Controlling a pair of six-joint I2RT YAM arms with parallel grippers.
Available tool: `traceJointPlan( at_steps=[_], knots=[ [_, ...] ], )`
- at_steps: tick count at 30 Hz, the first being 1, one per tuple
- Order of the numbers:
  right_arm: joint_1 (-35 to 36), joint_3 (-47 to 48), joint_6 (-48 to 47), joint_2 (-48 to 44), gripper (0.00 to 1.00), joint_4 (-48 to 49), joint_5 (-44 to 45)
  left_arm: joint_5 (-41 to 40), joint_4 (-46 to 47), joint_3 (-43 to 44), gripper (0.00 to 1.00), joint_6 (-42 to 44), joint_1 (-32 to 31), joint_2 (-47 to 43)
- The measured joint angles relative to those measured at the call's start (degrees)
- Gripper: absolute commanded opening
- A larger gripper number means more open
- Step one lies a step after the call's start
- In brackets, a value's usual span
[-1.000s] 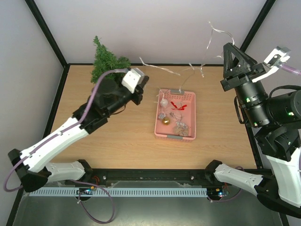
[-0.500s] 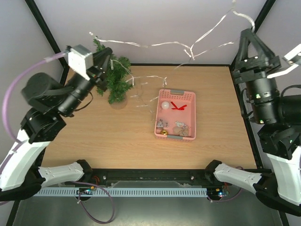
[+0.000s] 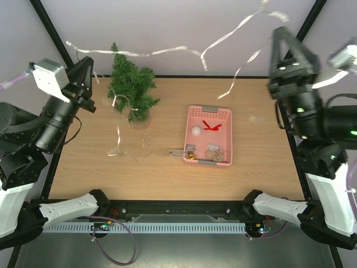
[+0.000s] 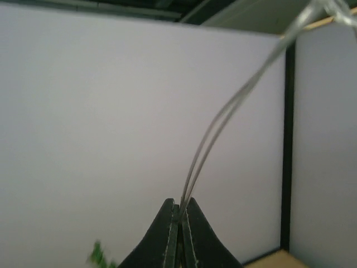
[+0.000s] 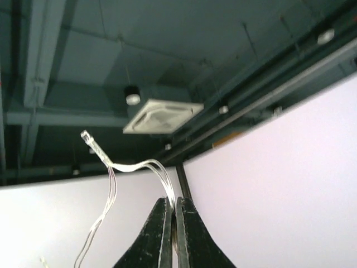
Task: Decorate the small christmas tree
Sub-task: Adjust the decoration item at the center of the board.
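Pale walls enclose a wooden table (image 3: 251, 162); high at far left, the left gripper (image 3: 89, 60) has its jaws pinched tight on a wire light string (image 3: 167, 53), which arcs above the small christmas tree (image 3: 131, 84) standing upright at the table's back left. Further right sits a pink basket (image 3: 209, 109) of ornaments (image 3: 213, 149). Beyond it, the right gripper (image 3: 281, 30), high in the air, clamps another stretch of the string.
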Motion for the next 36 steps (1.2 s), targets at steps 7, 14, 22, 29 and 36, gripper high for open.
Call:
traceJointPlan(
  at_steps=[7,14,22,29,36],
  knots=[
    [0.0,-16.7,2.3,-0.4,0.02,-5.2,-2.8,-6.5,-8.1,-20.7,0.02,-10.6,0.0,-7.0],
    [0.0,-26.5,0.9,2.2,0.02,-12.0,-2.5,-8.2,-16.7,-38.7,0.04,-24.9,0.0,-9.0],
    [0.0,-27.9,-4.2,3.8,0.01,-12.4,-1.6,-1.8,-19.3,-45.0,0.5,-34.8,0.0,-13.7],
    [0.0,-29.0,-13.8,4.4,0.02,-10.1,-5.8,16.2,-11.7,-44.7,0.66,-28.4,0.0,-14.4],
    [0.0,-39.4,-25.8,-3.5,0.02,-4.9,-19.1,21.9,-8.2,-42.8,0.66,-19.9,0.0,-12.1]
  ],
)
